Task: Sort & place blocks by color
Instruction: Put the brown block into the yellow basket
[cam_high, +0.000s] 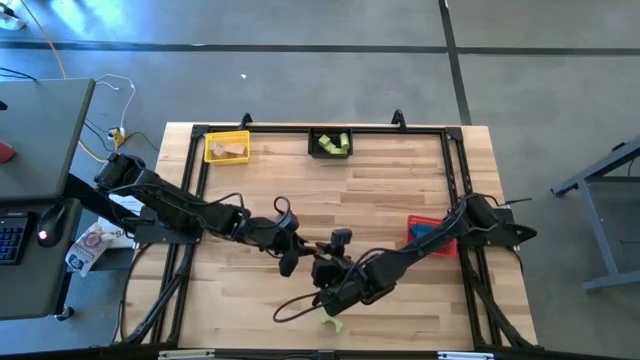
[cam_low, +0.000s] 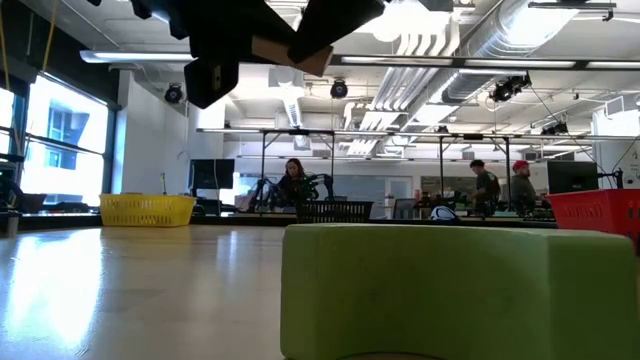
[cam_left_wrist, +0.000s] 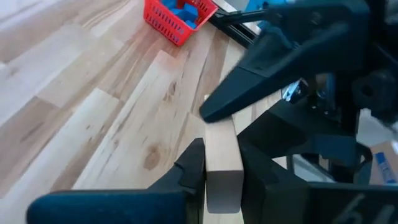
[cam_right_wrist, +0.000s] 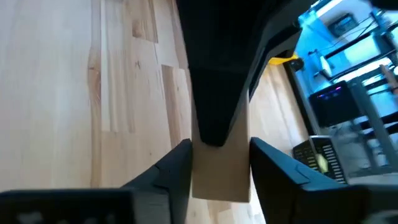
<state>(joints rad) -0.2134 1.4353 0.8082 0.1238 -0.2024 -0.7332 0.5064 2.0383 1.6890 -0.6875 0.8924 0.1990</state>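
Blocks were mostly binned; one tan wood bar (cam_left_wrist: 222, 165) hung above mid-desk, clamped by both the left end effector (cam_left_wrist: 222, 168) and the right end effector (cam_right_wrist: 219, 165). Bare desk (cam_high: 380, 190) lay around. A green block (cam_high: 331, 322) sat near the front edge.

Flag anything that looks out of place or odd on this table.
Both grippers clamp one tan block at mid-table: left gripper and right gripper each have it between their fingers. A lone green block sits at the table's near edge, far from the black bin holding the other greens.
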